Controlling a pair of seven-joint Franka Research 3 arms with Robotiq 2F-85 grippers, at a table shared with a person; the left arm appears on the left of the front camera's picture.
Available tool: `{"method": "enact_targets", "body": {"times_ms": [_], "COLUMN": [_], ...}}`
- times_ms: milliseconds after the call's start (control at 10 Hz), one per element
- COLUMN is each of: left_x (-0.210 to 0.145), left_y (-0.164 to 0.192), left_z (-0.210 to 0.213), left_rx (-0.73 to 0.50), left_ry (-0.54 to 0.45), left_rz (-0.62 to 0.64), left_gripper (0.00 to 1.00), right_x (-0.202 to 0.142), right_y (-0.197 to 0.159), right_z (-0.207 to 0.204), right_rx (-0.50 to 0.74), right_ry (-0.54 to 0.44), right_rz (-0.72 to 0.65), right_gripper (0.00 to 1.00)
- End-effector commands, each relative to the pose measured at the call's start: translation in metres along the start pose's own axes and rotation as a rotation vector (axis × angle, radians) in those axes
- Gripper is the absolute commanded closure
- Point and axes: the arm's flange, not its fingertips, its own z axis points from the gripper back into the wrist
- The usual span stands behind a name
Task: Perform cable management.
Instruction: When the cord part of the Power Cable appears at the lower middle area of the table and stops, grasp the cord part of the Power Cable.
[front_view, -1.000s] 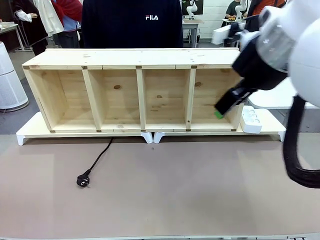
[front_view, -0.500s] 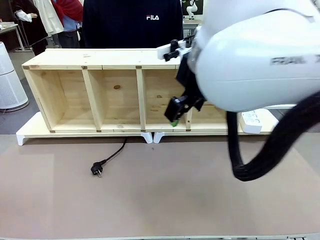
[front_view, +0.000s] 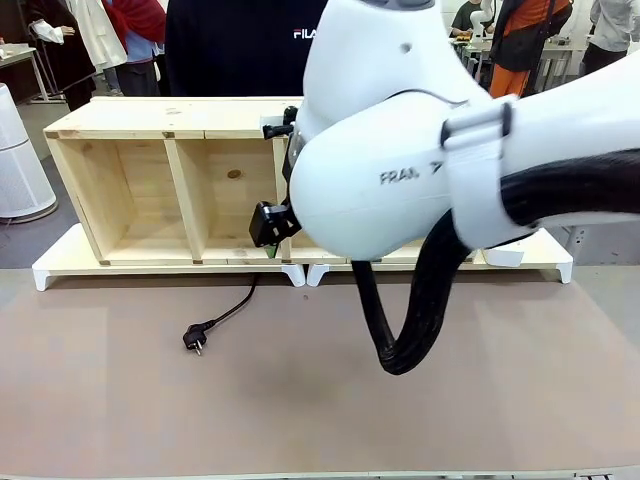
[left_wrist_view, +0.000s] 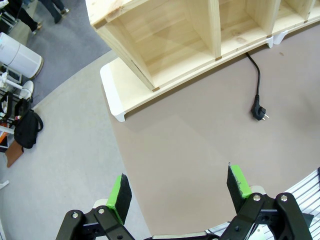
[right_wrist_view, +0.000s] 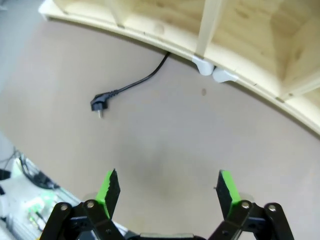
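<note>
The cable (front_view: 226, 311) is a thin black cord that comes out from under the wooden shelf (front_view: 130, 190) and ends in a small black plug (front_view: 195, 340) lying on the brown tabletop. My right gripper (front_view: 272, 248) hangs in front of the shelf's middle, above and to the right of the plug. In the right wrist view this gripper (right_wrist_view: 168, 189) is open and empty, with the cable (right_wrist_view: 137, 81) and plug (right_wrist_view: 98, 105) far ahead of it. My left gripper (left_wrist_view: 179, 187) is open and empty above the table's left part, with the plug (left_wrist_view: 260, 114) off to its right.
The long open shelf rests on white risers (front_view: 55, 268) along the table's far side. A person in a dark top (front_view: 240, 50) stands behind it. A white power strip (front_view: 497, 257) peeks out under my right arm. A white appliance (front_view: 18, 160) stands at the far left.
My right arm has swung left from the shelf's right end to its middle. The plug slid a little right and toward the shelf, then stayed put.
</note>
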Motion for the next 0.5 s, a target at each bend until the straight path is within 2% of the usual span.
{"method": "enact_targets", "body": {"times_ms": [0,400], "left_x": [0.000,0.000], "left_y": [0.001,0.001], "left_z": [0.000,0.000], "left_rx": [-0.001,-0.001], "left_ry": [-0.001,-0.001], "left_rz": [0.002,0.002], "left_gripper": [0.00,0.00], "right_x": [0.020,0.041], "right_y": [0.024,0.045], "right_z": [-0.027,-0.078], "right_rx": [-0.051,-0.130], "right_ry": [-0.028,0.027], "right_rz": [-0.095,-0.193], "right_gripper": [0.00,0.00]}}
